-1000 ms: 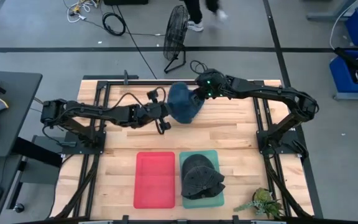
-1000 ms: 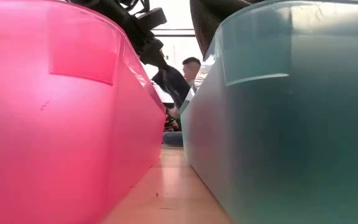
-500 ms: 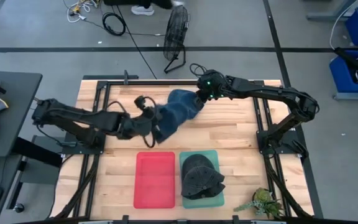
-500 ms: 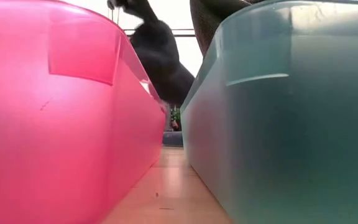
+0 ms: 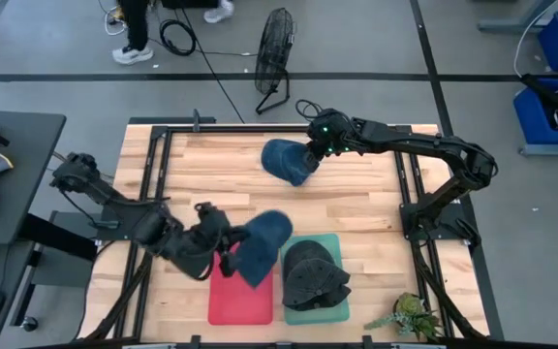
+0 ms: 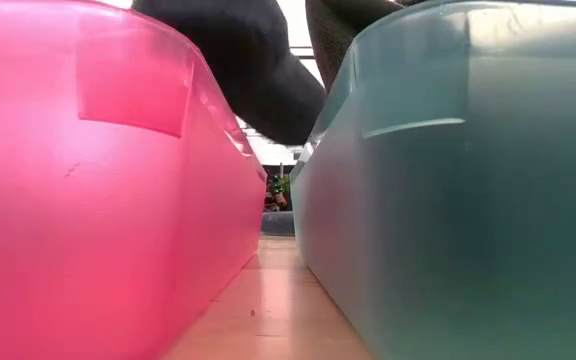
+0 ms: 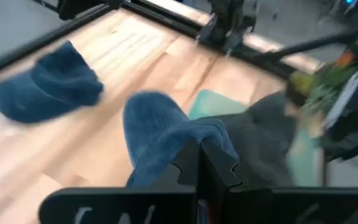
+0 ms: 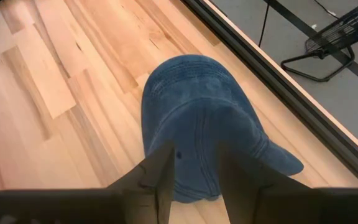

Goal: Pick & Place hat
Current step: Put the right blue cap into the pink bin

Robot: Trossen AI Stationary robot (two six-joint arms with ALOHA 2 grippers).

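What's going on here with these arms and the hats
Two robot arms are sorting hats at a wooden table. The left gripper is shut on a blue hat and holds it over the red bin. The right gripper is open, its fingers well above a second blue cap lying on the far part of the table. A dark grey hat already sits in the green bin beside the red one.

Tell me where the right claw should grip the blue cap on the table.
Take the cap by the rear edge of its crown, coming from above. The right claw already hovers there with its fingers apart, and the soft crown bunches easily. The brim points away from the claw, lying flat on the table.
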